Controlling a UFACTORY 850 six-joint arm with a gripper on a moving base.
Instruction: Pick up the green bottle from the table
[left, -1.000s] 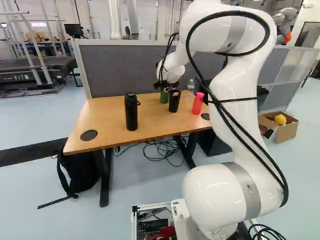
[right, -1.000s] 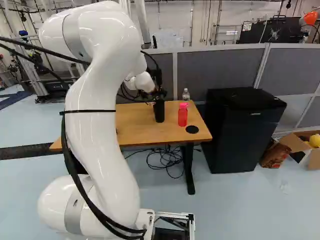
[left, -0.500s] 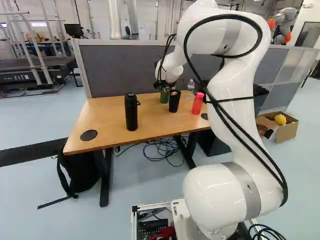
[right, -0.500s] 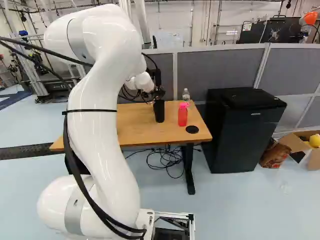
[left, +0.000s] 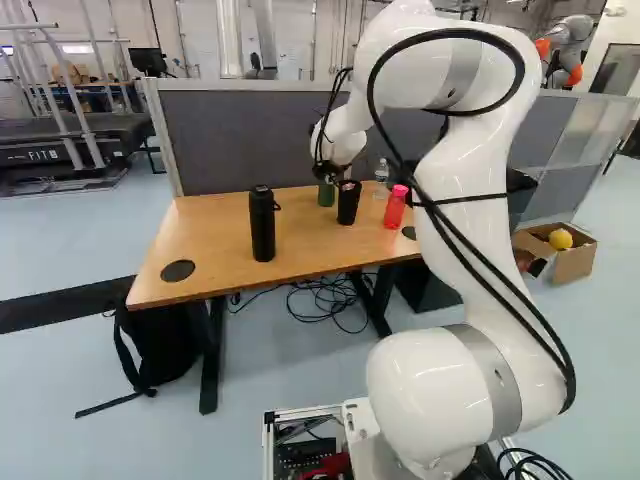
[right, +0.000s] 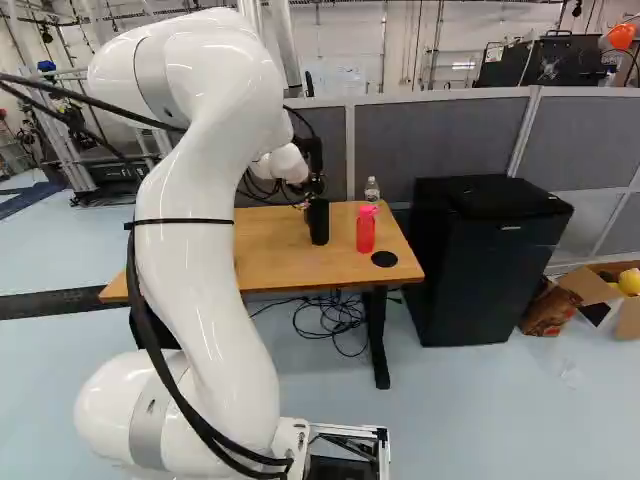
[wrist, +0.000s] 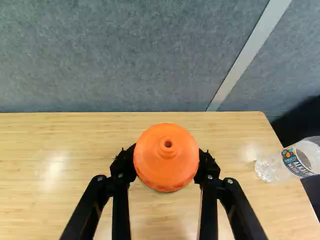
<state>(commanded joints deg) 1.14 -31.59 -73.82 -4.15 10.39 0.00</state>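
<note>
Green bottle (left: 326, 195), pinched by our gripper (left: 326, 172), lies at the upper middle of the left base view, behind the table's black tumbler (left: 348, 203). In the wrist view we see its orange cap (wrist: 167, 159) from above, with both fingers of the gripper (wrist: 166, 156) closed against it from two sides; whether its base touches the wood we cannot tell. Nearest in the base views, our white arm (left: 465, 220) rises right of centre in the left one and left of centre in the right one. Beyond its foot we find a black backpack (left: 165, 345) at the lower left of the left view, beside the table (left: 205, 230). On that table stand a tall black flask (left: 262, 225) left of centre and a red bottle (left: 396, 207) right of the tumbler. Behind them come a clear bottle (left: 382, 170), then the grey divider (left: 240, 140); farther off, another robot (left: 572, 50) shows at the upper right.
</note>
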